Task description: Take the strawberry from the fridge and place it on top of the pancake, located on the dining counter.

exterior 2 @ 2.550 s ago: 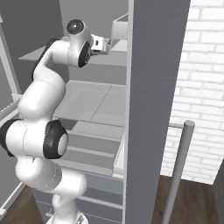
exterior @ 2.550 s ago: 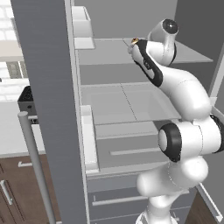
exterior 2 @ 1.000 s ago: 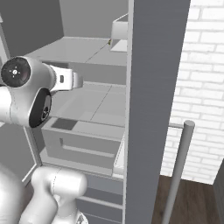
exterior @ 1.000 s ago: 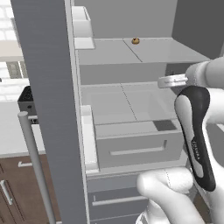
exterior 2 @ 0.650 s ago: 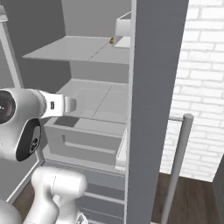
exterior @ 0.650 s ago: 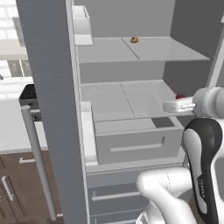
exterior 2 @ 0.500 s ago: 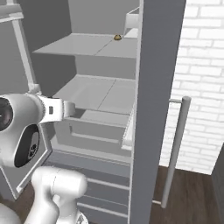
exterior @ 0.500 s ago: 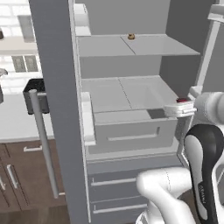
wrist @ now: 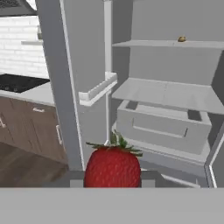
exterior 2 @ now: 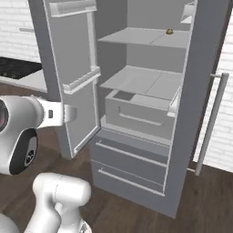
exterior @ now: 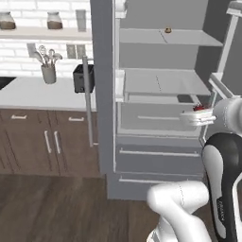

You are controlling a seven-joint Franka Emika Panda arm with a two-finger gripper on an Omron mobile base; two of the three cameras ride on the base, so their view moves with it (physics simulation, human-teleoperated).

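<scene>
A white surface [exterior: 42, 92] over brown cabinets is seen left of the open grey fridge [exterior: 156, 156], carrying a utensil holder [exterior: 47, 72] and a dark toaster [exterior: 83, 78] before a white brick wall; dark wood flooring lies below. The arm is bent in front of the fridge, its forearm held level outside the shelves. The end effector [exterior: 198, 113] is clamped on the strawberry [wrist: 113, 166], held clear of the fridge interior, where a small yellow-brown item [exterior: 167, 30] is left on the top shelf.
</scene>
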